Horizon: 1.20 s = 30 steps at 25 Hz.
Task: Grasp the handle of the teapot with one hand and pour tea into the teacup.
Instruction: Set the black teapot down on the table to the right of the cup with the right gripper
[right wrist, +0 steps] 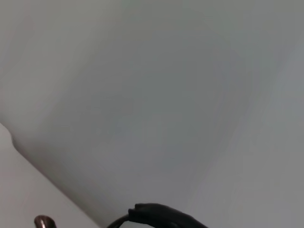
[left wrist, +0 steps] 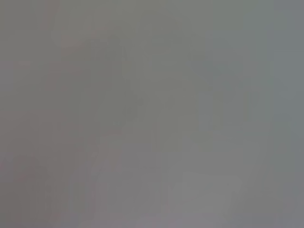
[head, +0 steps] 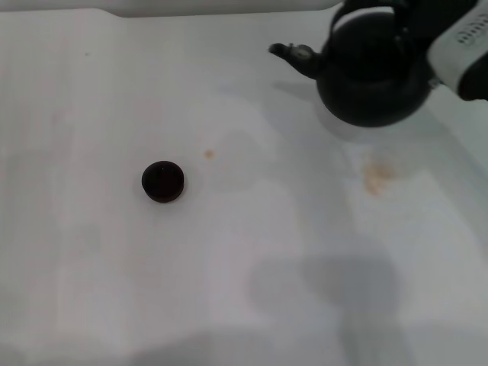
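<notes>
From the head camera you've got the teapot up at the far right of the white table, spout pointing left, and the right gripper sits right at the handle by the top edge; you can't tell from here whether the claw is clamped on that handle or merely beside it. The teacup sits well apart, down toward the left, but you're about to set the pot down nearby, at the right, and a loose hold could let the pot swing and spill. That cup is tiny against the pot, so an overshoot or fast tilt may miss it or knock it. Left wrist camera: nothing but blank grey, and the left gripper is out of sight. Right wrist camera: only a dark arc of handle and the silvery spout cap at the edge, fingers unseen.
</notes>
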### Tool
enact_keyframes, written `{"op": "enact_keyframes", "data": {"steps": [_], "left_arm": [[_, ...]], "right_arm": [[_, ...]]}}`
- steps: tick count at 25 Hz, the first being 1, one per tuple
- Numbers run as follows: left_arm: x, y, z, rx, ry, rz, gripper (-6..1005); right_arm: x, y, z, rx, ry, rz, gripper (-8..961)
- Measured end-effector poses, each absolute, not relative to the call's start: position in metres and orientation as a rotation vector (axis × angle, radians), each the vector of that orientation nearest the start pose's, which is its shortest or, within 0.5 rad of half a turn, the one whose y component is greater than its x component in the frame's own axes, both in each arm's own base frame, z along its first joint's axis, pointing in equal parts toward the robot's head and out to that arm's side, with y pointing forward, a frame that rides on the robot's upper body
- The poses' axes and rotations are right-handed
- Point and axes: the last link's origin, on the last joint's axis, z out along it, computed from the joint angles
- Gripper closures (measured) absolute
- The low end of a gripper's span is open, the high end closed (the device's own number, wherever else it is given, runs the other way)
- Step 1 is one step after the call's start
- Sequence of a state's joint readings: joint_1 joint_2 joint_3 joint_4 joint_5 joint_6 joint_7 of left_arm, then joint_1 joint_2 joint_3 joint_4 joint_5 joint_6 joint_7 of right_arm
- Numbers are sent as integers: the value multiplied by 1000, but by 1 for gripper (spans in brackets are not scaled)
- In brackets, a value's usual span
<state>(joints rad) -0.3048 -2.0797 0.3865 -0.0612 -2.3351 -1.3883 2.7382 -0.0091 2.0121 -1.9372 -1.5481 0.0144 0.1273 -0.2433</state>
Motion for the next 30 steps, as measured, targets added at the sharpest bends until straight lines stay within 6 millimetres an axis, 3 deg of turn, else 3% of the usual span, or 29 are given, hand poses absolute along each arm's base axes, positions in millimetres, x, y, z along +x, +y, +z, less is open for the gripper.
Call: {"op": "enact_keyframes", "data": {"steps": [6, 30], "left_arm": [[-396, 257, 34, -1193, -752, -795, 107], [-395, 267, 35, -1205, -751, -789, 106]], "right_arm": [[228, 310, 13, -1933, 324, 119, 917], [255, 279, 7, -1963, 622, 119, 923]]}}
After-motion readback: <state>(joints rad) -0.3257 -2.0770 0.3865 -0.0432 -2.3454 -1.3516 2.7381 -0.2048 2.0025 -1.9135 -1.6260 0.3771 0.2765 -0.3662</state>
